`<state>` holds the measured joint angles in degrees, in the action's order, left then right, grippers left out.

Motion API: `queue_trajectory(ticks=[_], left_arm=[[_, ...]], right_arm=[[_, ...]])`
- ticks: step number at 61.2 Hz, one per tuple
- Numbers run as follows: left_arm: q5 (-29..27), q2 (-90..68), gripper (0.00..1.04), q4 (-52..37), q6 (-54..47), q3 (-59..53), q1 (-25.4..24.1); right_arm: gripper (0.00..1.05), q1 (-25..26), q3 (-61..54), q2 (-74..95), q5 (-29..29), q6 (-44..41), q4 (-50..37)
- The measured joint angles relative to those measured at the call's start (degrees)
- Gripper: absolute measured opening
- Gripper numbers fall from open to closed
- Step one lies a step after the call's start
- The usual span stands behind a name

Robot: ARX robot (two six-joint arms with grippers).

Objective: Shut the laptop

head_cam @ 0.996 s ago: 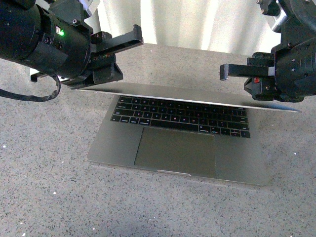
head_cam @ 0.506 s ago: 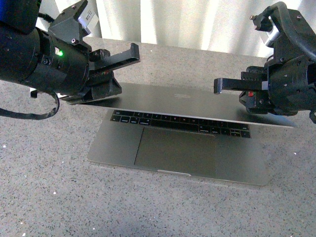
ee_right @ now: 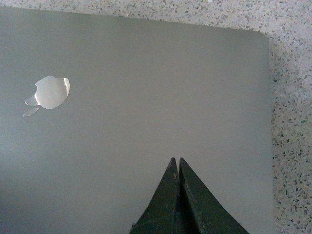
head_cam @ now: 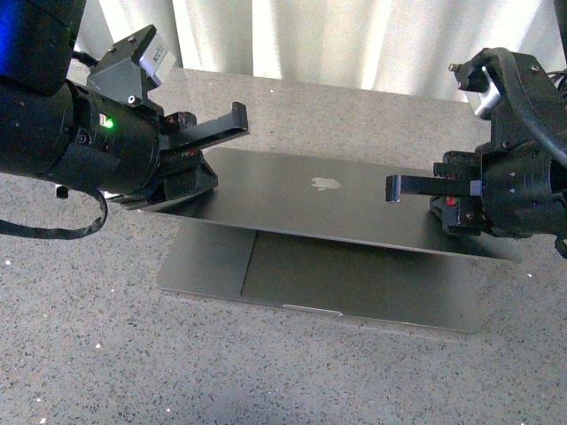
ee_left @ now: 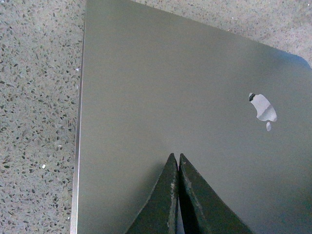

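The grey laptop [head_cam: 292, 199] lies on the table with its lid tilted low over the base. The lid's outside faces up and shows the pale apple logo [head_cam: 325, 184]. The keyboard is hidden; the trackpad [head_cam: 310, 274] and palm rest still show in front. My left gripper [head_cam: 205, 181] is shut and rests on the lid near its left edge. My right gripper [head_cam: 446, 217] is shut and rests on the lid near its right edge. The left wrist view shows closed fingertips [ee_left: 175, 157] against the lid [ee_left: 170, 87]. The right wrist view shows the same [ee_right: 175, 161] on the lid [ee_right: 146, 87].
The laptop sits on a speckled grey stone table [head_cam: 89, 354]. A white curtain [head_cam: 337, 40] hangs behind the table's far edge. Bare tabletop shows in front of the laptop and to its left.
The lid has swung down from a half-open angle to low over the base, covering the keyboard. Both grippers have moved down and forward with it, staying shut.
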<state>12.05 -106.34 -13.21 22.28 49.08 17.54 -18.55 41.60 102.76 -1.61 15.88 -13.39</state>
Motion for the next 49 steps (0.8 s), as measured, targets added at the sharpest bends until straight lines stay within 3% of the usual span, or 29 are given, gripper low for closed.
queue_trajectory(ticks=[49], left_arm=[[0.5, -2.6, 0.04, -3.8, 1.9, -2.2, 0.7]], right_arm=[[0.01, -0.4, -2.7, 1.5, 0.2, 0.7, -2.4]])
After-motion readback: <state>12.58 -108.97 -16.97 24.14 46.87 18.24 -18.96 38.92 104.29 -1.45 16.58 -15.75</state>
